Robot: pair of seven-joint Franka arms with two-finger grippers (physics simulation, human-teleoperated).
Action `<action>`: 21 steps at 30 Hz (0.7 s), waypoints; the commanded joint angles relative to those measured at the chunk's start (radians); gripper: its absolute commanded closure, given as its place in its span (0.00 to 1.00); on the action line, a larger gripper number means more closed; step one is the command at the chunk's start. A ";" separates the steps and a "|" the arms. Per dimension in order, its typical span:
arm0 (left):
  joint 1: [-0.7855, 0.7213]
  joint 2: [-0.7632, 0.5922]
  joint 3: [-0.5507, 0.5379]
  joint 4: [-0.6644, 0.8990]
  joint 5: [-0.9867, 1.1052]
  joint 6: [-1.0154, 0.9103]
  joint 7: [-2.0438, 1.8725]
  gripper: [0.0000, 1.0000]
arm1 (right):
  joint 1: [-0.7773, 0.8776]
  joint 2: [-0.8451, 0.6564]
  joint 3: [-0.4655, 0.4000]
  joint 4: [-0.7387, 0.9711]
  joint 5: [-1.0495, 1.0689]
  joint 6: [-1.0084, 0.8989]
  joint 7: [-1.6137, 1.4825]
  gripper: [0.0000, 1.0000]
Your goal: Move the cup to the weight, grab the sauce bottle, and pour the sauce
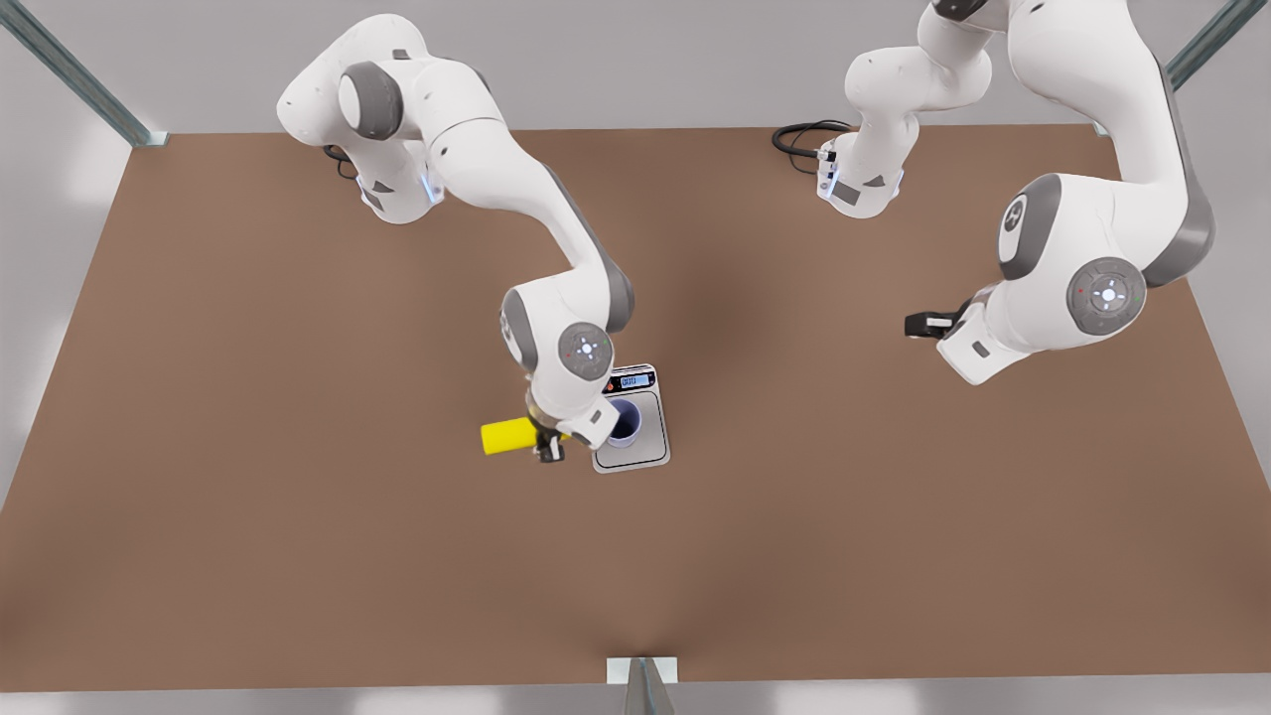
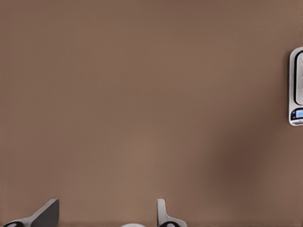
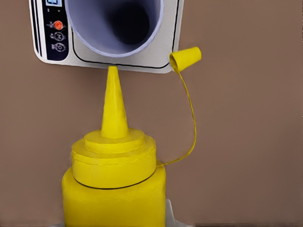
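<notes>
Sauce bottle [image 1: 507, 436]: nozzle end hidden behind the right gripper [image 1: 549, 444] and wrist beside the weight [image 1: 647, 459]. Cup [image 1: 625, 421]: near side covered by that wrist. Right wrist view cuts off the bottle's lower body, part of the cup's rim and the weight's display. Left wrist view crops most of the weight.

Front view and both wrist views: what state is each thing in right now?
cup: upright on the weight, inside looks dark.
weight: flat on the table, display lit.
sauce bottle: tipped sideways, nozzle toward the cup, cap off, dangling by its tether.
right claw: shut on sauce bottle.
left claw: open, waiting aside.
</notes>
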 commanded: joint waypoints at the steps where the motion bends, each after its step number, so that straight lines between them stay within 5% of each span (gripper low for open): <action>1: -0.002 -0.002 -0.008 0.000 0.000 -0.006 0.009 0.00 | 0.003 0.007 0.000 0.011 -0.067 0.020 0.250 0.41; 21: -0.001 0.001 -0.008 -0.003 -0.023 -0.033 0.011 0.00 | 0.094 0.094 0.002 0.028 -0.217 0.083 0.250 0.41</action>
